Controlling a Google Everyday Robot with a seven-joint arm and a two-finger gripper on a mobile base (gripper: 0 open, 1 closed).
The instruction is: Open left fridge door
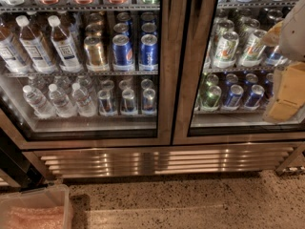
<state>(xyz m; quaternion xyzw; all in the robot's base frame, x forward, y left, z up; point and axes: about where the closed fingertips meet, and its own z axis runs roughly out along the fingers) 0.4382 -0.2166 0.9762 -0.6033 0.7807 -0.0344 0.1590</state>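
Note:
The left fridge door (167,80) is a tall glass pane in a brushed-steel frame. Behind it stand water bottles (57,99) and blue Pepsi cans (136,51). The door lies shut, its right stile against the right door's frame. My gripper (287,97) shows as beige and white parts at the right edge of the camera view. It hangs in front of the right door, well away from the left door, and holds nothing that I can see.
The right fridge door (198,80) covers shelves of green-and-white cans (225,46). A steel vent grille (162,160) runs below both doors. A clear plastic bin (33,206) sits on the speckled floor (190,199) at the lower left.

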